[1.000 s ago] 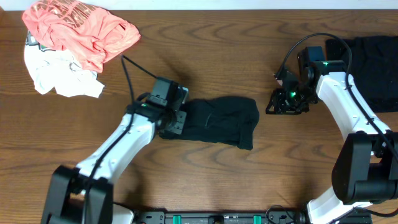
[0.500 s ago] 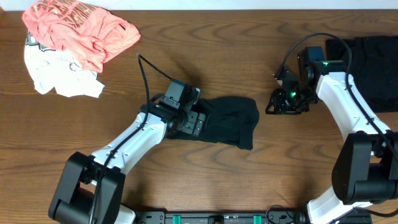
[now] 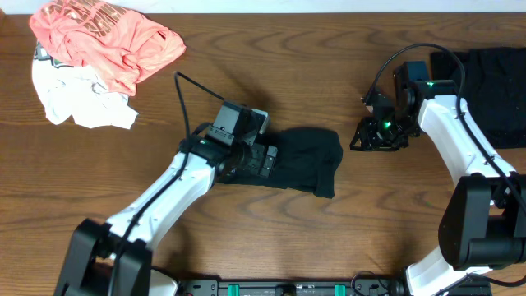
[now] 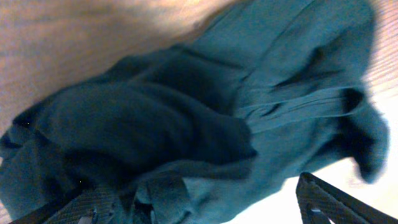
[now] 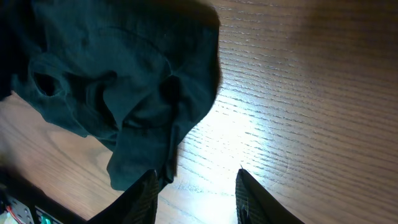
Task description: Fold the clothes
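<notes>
The black garment lies bunched at the middle of the table, neither gripper holding it
Your left gripper hangs over its left end, jaws spread wide with cloth beneath; your right gripper sits near its right end, jaws partly apart over bare wood

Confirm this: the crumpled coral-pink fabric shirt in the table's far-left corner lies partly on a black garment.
Wrong colour. The crumpled coral-pink fabric shirt lies partly on a crumpled white fabric garment, not a black one, as the overhead view shows.
</notes>
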Controlling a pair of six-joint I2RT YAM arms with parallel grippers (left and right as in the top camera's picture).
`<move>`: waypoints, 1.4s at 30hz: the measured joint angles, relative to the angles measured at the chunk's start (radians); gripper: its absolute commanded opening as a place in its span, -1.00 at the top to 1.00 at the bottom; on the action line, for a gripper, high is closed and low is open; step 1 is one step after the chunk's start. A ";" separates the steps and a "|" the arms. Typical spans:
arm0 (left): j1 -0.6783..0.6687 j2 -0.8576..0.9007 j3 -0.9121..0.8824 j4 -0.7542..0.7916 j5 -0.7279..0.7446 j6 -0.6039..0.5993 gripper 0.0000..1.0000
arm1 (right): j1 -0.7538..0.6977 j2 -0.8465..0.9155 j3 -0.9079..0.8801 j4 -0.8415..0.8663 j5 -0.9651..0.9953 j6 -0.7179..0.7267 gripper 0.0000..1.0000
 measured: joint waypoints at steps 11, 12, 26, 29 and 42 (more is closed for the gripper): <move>0.016 -0.058 0.011 0.021 0.087 -0.083 -0.86 | 0.000 0.000 0.000 0.004 0.000 0.000 0.22; 0.031 -0.058 0.011 0.020 0.089 -0.091 -0.81 | 0.000 0.000 0.000 0.005 0.000 0.000 0.21; 0.167 -0.057 0.012 -0.126 -0.021 -0.123 -0.70 | -0.001 0.000 0.000 0.017 0.000 -0.011 0.17; 0.167 -0.042 0.012 -0.111 -0.032 -0.116 -0.70 | -0.001 0.000 0.000 0.012 0.000 -0.011 0.17; 0.147 0.061 0.012 -0.038 -0.023 -0.104 -0.69 | -0.001 0.000 0.000 0.000 0.000 -0.011 0.15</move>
